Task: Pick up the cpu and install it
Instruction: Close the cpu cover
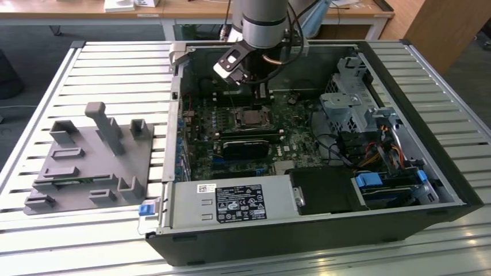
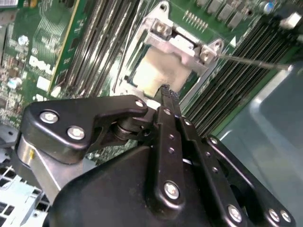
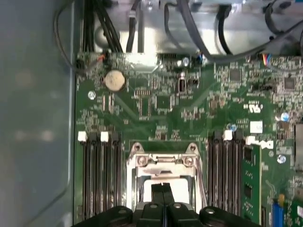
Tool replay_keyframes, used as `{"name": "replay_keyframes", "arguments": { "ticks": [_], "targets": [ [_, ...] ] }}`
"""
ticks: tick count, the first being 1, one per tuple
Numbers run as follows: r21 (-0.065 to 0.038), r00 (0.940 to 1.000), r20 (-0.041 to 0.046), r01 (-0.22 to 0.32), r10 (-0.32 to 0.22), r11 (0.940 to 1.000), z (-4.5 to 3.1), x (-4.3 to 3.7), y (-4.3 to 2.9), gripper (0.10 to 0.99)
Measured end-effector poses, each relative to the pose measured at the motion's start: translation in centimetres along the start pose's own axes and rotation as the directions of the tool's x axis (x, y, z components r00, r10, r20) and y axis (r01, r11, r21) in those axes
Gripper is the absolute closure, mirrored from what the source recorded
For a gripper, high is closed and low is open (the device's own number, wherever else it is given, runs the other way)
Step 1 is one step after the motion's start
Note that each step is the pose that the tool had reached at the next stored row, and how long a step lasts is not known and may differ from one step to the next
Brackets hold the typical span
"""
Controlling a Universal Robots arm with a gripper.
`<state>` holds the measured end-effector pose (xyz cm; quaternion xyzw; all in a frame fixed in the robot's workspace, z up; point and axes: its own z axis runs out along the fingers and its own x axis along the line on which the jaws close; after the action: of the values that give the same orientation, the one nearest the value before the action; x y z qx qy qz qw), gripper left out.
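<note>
Fingers (image 3: pixel 157 193) clenched right over the cpu (image 2: pixel 158 71), which lies in its socket (image 3: pixel 163 161).
In both wrist views I see the fingers pressed together with nothing between them; I cannot tell whether the tips touch the cpu lying flat below. Memory slots (image 3: pixel 99 179) flank the socket on both sides. Further out, the open case (image 1: pixel 307 241) rests on the slatted desk (image 1: pixel 115 57), with a grey tray (image 1: pixel 77 172) beside it at the exterior view's left.

One computer case (image 1: pixel 307 244), one motherboard (image 3: pixel 161 109), one tray (image 1: pixel 115 168), one power supply (image 1: pixel 230 204), one claw (image 3: pixel 163 188)
</note>
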<state>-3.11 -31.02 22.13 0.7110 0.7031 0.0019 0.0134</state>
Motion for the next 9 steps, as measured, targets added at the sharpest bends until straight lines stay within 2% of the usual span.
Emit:
{"name": "replay_keyframes", "arguments": {
  "ticks": [6, 7, 9],
  "targets": [
    [0.000, 1.0000, -0.0002, 0.000, 0.000, 1.0000, 0.27, -0.01, -1.54, 0.980],
    [0.000, 1.0000, 0.0001, 0.000, 0.000, 1.0000, 0.39, -0.01, -2.06, 0.980],
    [0.000, 1.0000, -0.0001, 0.000, 0.000, 1.0000, 0.65, -0.01, -2.45, 0.980]
  ]
}}
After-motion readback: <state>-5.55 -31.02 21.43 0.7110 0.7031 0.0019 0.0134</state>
